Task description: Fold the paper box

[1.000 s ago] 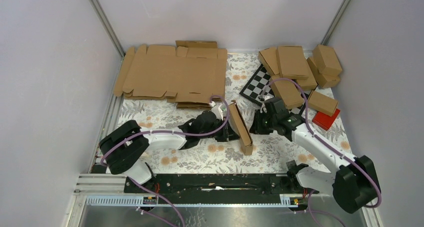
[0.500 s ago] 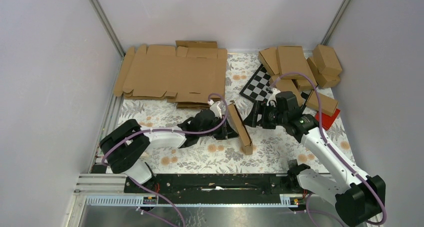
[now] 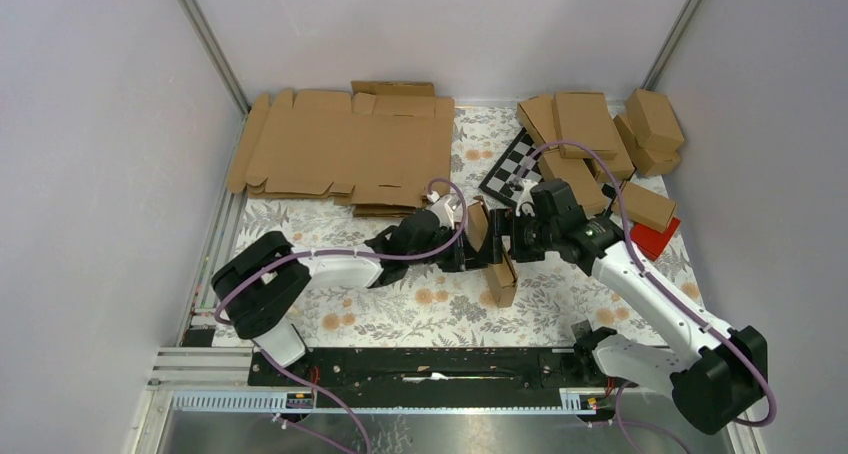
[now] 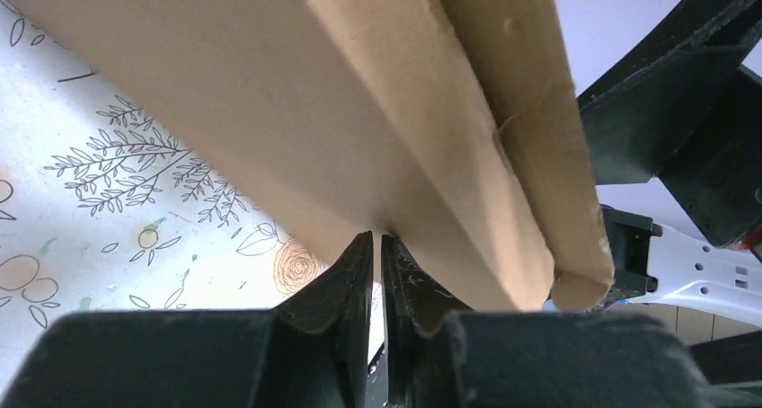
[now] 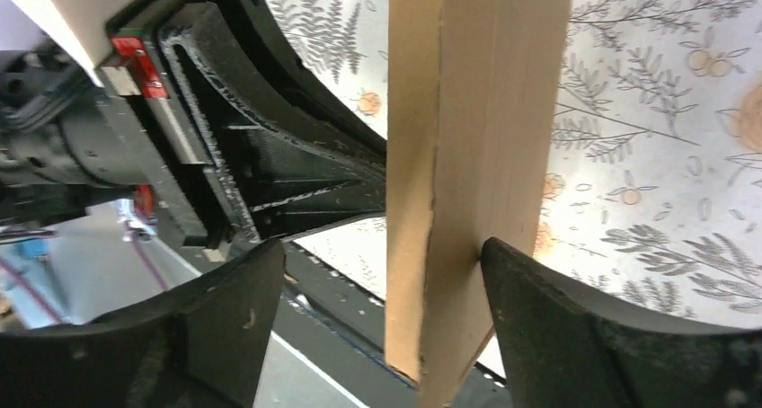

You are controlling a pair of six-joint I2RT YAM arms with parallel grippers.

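One slim oblong carton of plain brown cardboard, the paper box (image 3: 500, 277), sits at the middle of the top view, turned up on its long edge and running from upper left to lower right above the flower-printed tablecloth (image 3: 400, 309). Whether its lower end rests on the cloth cannot be told. The left gripper (image 4: 376, 251) reaches in from the left of the frame and meets the box's left face. In its wrist view the two black fingers stand almost together, with only a sliver between them, their closed tips pressing against the face of the box. The right gripper (image 5: 382, 251) comes in from the right and straddles the same box with its jaws spread wide. In its wrist view one finger (image 5: 575, 336) touches the cardboard edge while the other (image 5: 207, 327) stands apart from it, so it grips nothing. At the upper left of the top view lies a stack of flat brown cardboard blanks (image 3: 345, 149). At the upper right is a heap of folded brown cartons (image 3: 600, 139), with a black-and-white chequered board (image 3: 508, 171) poking out beside it and a small red flat block (image 3: 652, 240) below it. A black rail (image 3: 430, 367) crosses the bottom of the frame.
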